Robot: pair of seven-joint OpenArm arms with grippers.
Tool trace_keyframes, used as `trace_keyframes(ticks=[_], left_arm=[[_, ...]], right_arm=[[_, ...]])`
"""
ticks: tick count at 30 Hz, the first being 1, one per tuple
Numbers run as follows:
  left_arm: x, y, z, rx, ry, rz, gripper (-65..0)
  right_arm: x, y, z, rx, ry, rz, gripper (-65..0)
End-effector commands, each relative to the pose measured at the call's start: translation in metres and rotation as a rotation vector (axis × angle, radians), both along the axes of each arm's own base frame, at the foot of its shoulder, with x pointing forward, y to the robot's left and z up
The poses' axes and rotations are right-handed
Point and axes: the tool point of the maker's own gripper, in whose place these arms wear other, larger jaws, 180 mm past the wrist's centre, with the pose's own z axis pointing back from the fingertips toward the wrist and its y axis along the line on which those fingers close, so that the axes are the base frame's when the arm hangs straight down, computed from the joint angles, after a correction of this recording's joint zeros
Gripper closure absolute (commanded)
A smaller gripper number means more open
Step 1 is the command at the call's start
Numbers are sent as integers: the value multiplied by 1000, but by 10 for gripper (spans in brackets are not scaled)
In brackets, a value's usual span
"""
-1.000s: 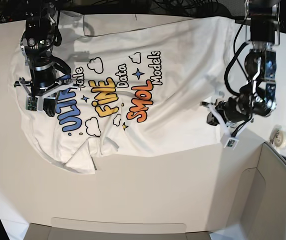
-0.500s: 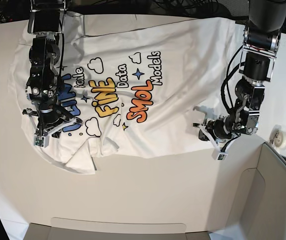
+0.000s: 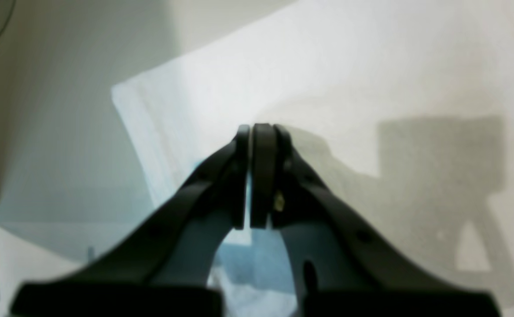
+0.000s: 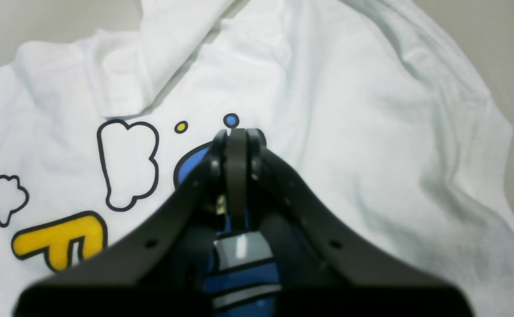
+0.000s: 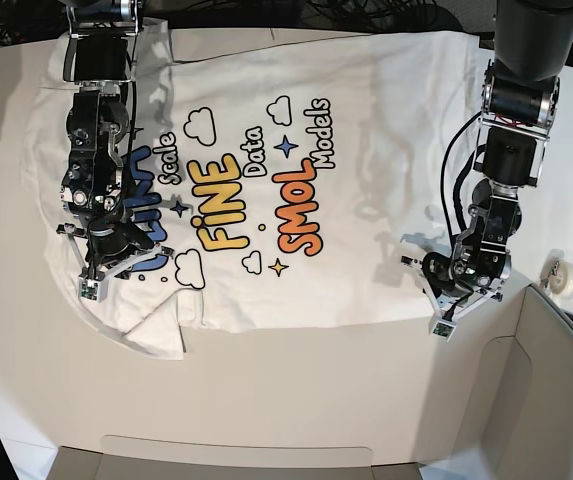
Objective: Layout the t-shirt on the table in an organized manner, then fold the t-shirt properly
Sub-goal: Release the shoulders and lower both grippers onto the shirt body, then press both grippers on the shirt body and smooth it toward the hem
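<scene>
So we're in the layout step imo: t-shirt (image 5: 296,170) print-up w/ folded sleeve (image 5: 161,335) at 7 o'clock, left gripper (image 5: 436,290) and right gripper (image 5: 101,262) both closed, holding nothing afaict, next needs flattening it.

The t-shirt (image 5: 296,180) now lies smoother on the table (image 5: 296,390) than a second ago — its print sits straighter and the lower hem runs flatter. The right gripper (image 5: 94,272) is lower over the blue lettering. The left gripper (image 5: 444,310) is down at the hem's corner — earlier it hung higher.
</scene>
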Motion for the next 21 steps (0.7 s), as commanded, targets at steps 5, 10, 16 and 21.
trace_keyframes(ticks=[5,10,16,21], left_arm=[[27,-12,24,51,-62,-29,-6],[38,-25,24,36,-47,-27,-6],[52,-11,41,41,-161,57,-6],[54,23,80,102,-277,137,-6]], right_arm=[[9,-3,19,-15,-62,-2,0],[4,-3,12,-15,-47,-2,0],[3,-3,12,-15,-45,-3,0],[-1,-2,16,-17,-60,0,0]])
